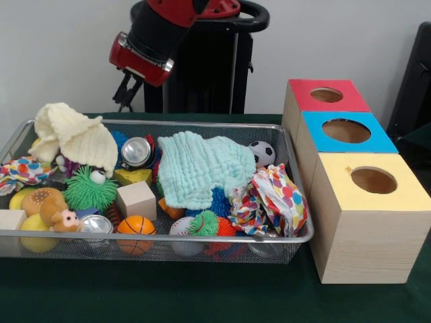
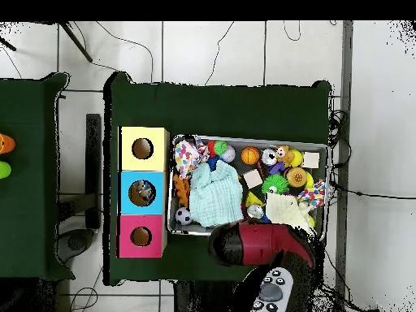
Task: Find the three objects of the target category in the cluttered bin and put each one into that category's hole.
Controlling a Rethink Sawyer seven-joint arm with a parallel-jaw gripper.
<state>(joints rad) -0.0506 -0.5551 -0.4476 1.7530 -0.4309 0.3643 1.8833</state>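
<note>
Overhead view: a white tiled floor (image 2: 211, 53) crossed by thin dark cables surrounds a surface (image 2: 219, 106) draped in dark green cloth, with a second green-covered surface (image 2: 28, 162) standing apart at the picture's left edge. In the front view a plain pale wall (image 1: 60, 47) closes the room behind the green surface (image 1: 168, 296). On it lies a wire-mesh bin (image 1: 168, 237), crowded with toys and cloths: a pale green waffle cloth (image 1: 202, 168) spread across the middle, a cream cloth (image 1: 74, 138) heaped at one end, a polka-dot cloth (image 1: 273, 198) at the end nearest the boxes, a fuzzy green ball with an eye (image 1: 91, 188), a bare wooden cube (image 1: 137, 200), a small orange basketball (image 1: 135, 226), a little soccer ball (image 1: 262, 153) and a shiny metal can (image 1: 137, 151). Just beside the bin stand three wooden boxes in a row, each with a round hole in its lid: a yellow-topped box (image 1: 367, 215), a blue-topped box (image 1: 343, 134) and a red-topped box (image 1: 323, 97); from above, something lies inside the blue box's hole (image 2: 143, 192). The red and black arm (image 1: 155, 40) hangs over the bin's far edge, clear of the contents; its claw (image 1: 126, 91) shows as two dark fingers beneath the wrist, and whether it is spread or pressed together cannot be told.
</note>
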